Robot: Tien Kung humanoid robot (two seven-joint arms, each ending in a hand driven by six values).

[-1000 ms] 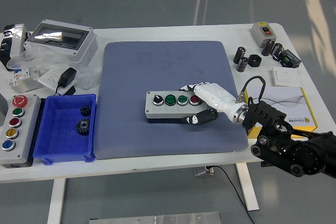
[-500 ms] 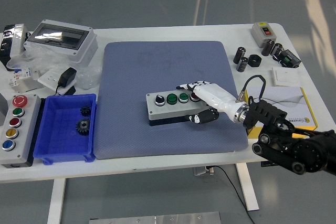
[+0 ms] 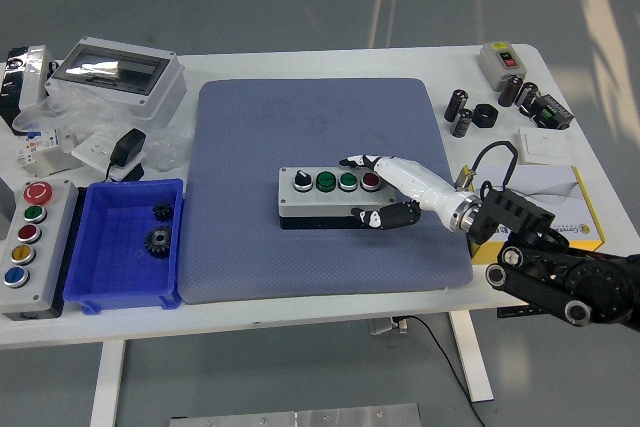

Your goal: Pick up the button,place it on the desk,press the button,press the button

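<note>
A grey button box (image 3: 318,198) with a black knob, two green buttons and a red button lies on the blue-grey mat (image 3: 320,117), right of centre. My right hand (image 3: 372,190) comes in from the lower right and is closed on the box's right end. Its white fingers (image 3: 362,161) rest at the far edge by the red button (image 3: 370,181). Its black thumb (image 3: 385,215) presses against the near side. My left hand is out of view.
A blue bin (image 3: 100,287) with two gears (image 3: 158,239) stands left of the mat. A larger button box (image 3: 28,237) is at the left edge. A grey enclosure (image 3: 115,72) is back left. A yellow-white box (image 3: 560,197), a switch box (image 3: 503,60) and black cylinders (image 3: 460,112) sit on the right.
My fingers have slid off the red button to the box's far edge, uncovering it. The box has shifted slightly away from me, and my arm has moved a little to the right.
</note>
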